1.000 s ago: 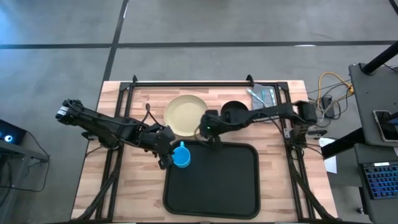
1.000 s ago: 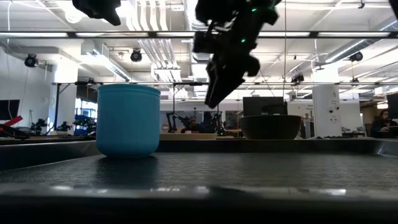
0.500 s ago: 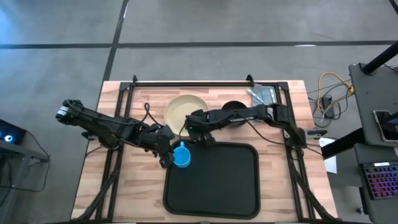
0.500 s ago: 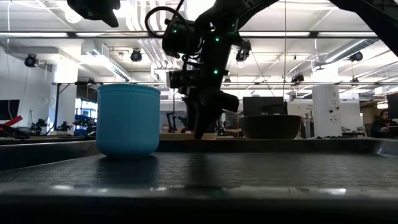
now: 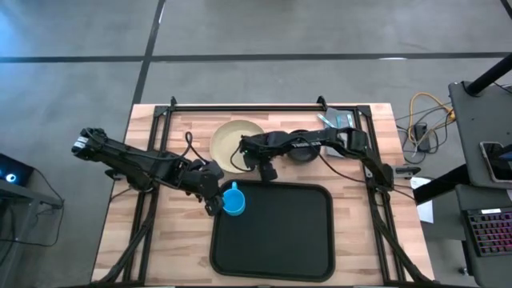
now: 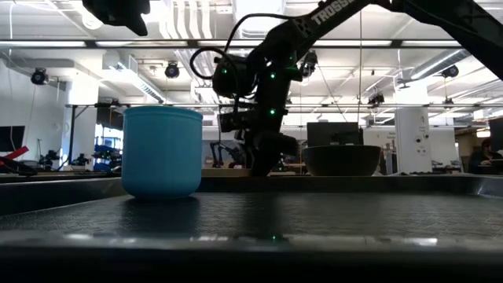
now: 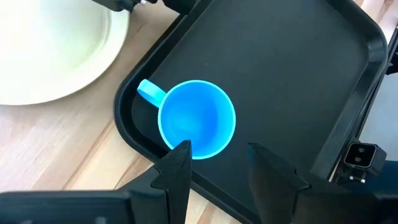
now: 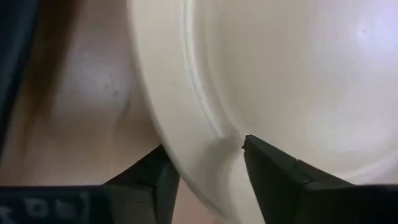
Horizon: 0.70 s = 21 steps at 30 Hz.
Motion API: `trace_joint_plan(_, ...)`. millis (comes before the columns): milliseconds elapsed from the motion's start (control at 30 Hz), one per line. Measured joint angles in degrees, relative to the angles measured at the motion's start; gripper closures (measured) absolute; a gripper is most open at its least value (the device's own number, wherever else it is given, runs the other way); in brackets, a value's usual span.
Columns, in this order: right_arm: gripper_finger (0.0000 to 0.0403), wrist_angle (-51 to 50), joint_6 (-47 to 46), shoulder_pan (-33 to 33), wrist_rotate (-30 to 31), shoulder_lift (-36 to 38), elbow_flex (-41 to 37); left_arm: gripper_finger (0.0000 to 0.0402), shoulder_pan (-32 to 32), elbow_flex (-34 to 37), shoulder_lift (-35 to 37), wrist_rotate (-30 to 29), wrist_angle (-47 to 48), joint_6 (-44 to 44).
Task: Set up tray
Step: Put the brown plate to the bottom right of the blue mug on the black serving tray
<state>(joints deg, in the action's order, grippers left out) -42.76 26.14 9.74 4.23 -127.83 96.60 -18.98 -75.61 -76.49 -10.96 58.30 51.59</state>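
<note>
The left gripper (image 5: pixel 214 194), fingers apart and empty, hovers beside the blue cup (image 5: pixel 234 201) standing in the far-left corner of the tray (image 5: pixel 276 240). The right gripper (image 8: pixel 202 165), fingers apart, straddles the cream plate's (image 5: pixel 234 144) rim; the plate looks stiff, smooth and probably slippery, so the rim seems the only hold.

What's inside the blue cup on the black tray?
Nothing shows inside the small blue plastic cup: the left wrist view looks straight down into it and sees only its bare blue bottom. It stands in a corner of the big flat black tray. What is under it is hidden.
</note>
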Motion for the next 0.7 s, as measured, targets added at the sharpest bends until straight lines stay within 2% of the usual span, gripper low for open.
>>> trace_joint_plan(433,0.0381,-0.63,0.11,0.05,0.75,0.7,-0.03,0.0271,0.0,0.0,-0.02,-0.04,0.07,-0.01)
trace_joint_plan(700,0.0392,-3.81,-2.31,-0.7,2.72,7.18,0.34,0.0271,0.0,0.0,-0.02,-0.09,1.61,-0.02)
